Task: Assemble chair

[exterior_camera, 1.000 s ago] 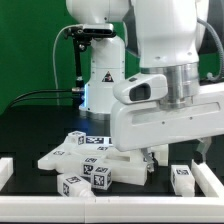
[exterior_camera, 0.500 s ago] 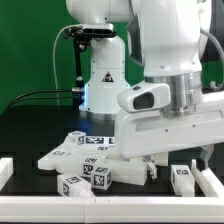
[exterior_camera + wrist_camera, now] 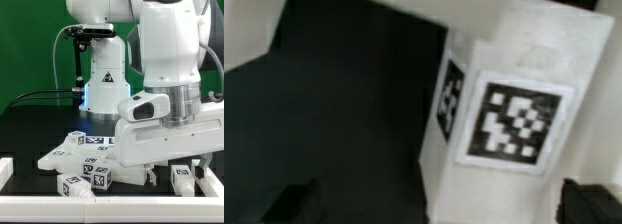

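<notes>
Downward, arm (image 3: 170, 50) reaching over chair pieces (image 3: 88, 152), jaws spread wide either side of one tagged block (image 3: 509, 110)

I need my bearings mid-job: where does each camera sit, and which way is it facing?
Exterior view: off the arm, low, looking across the table at the robot base; chair parts lie in front; the arm and fingers show.
Wrist view: on the wrist, looking down between the open fingers at one tagged part on the table.
Shared: table, fingers, and probably that part, though I cannot tell which one it is.
</notes>
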Available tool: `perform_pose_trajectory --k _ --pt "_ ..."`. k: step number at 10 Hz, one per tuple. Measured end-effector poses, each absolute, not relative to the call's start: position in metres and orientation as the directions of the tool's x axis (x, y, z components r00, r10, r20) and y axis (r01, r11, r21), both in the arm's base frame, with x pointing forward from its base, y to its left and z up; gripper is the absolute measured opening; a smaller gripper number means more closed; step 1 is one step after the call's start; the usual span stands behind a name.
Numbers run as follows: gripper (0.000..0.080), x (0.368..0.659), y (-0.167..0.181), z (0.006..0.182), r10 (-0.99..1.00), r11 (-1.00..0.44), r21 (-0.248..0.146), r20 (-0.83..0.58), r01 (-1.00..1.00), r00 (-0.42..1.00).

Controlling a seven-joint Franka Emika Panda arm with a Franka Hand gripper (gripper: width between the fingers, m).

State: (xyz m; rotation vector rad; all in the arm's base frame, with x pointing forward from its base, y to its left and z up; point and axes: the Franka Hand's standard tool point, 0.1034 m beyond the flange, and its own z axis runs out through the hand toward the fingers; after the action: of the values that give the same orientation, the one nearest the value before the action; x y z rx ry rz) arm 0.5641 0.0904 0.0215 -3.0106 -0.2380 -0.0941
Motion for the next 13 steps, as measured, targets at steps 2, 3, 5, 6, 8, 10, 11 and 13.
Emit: perform_pose_trajectory --k 2,3,5,6,8,10,11,13 --pt "0.0649 0.563 0.088 0.018 0.156 -0.980 -0.114 0.067 0.162 0.986" --pt "0.0649 0.562 0.088 0.016 0.157 -0.980 -0.114 0.066 0.164 0.985" --pt "0.0516 0.562 0.088 0.016 0.158 -0.980 -0.114 0.066 0.164 0.985" --pt "0.0516 0.562 0.088 0.016 0.158 -0.980 -0.114 0.066 0.164 0.985" --pt "0.0281 0.563 0.088 0.017 0.158 -0.980 -0.114 0.067 0.164 0.985" --pt "0.0281 0.563 0.089 0.017 0.149 -0.981 -0.116 0.066 0.155 0.987" --pt "0.0281 0.566 0.098 0.020 0.117 -0.985 -0.121 0.061 0.124 0.991" --pt "0.0281 0.578 0.111 0.032 0.100 -0.986 -0.131 0.065 0.108 0.993"
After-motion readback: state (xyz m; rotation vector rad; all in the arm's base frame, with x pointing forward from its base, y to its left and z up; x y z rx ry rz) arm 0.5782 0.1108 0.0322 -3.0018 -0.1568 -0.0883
